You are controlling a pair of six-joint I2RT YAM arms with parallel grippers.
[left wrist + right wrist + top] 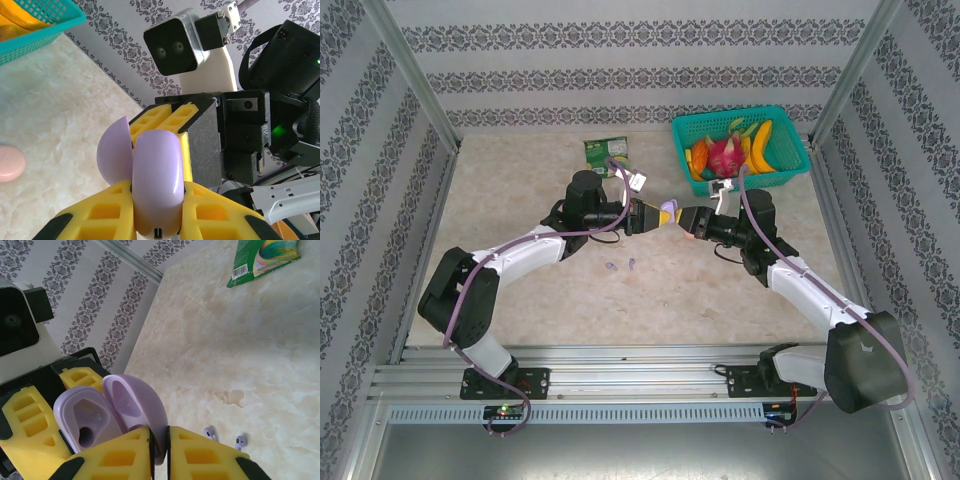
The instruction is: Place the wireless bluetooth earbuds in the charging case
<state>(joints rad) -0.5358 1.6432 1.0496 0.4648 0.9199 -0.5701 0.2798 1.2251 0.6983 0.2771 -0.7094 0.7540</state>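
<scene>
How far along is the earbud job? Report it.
Done: the lavender plastic charging case is held up and open, its visible well empty. In hand: the left gripper clamps its base, the right gripper pinches the hinged lid. Left: both small lavender earbuds lie on the marble-patterned table, neither inserted.

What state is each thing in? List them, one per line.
charging case: open, sockets empty
lid: swung up
earbuds: two, loose on the table
left gripper: shut on the charging case
right gripper: pinching the lid
pink case: on the table, looks closed
basket: filled with fruit
</scene>
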